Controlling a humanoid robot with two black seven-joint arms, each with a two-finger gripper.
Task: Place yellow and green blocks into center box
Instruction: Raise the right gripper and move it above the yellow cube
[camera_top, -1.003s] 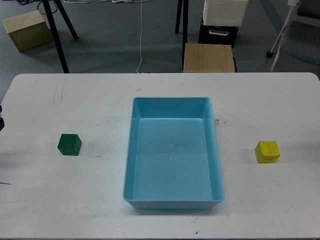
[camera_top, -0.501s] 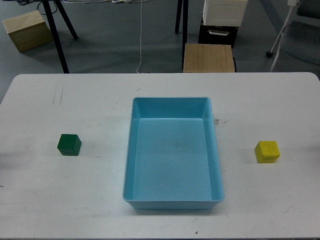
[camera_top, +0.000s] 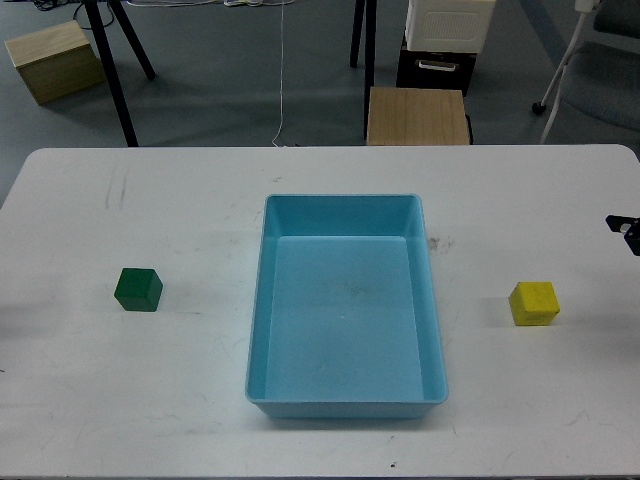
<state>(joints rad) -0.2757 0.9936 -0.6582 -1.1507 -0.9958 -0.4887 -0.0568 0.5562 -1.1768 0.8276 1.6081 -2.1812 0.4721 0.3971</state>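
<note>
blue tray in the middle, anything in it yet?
Empty. The blue plastic tray shows only bare floor; the green cube and yellow cube sit outside on the table.

Plenty of room here. The green block (camera_top: 138, 289) sits alone on the left of the table (camera_top: 150, 400), well apart from the box (camera_top: 346, 405), open on every side. Same for the yellow block (camera_top: 534, 303) on the right. The box's walls are the only obstacle; its top is open.
</note>
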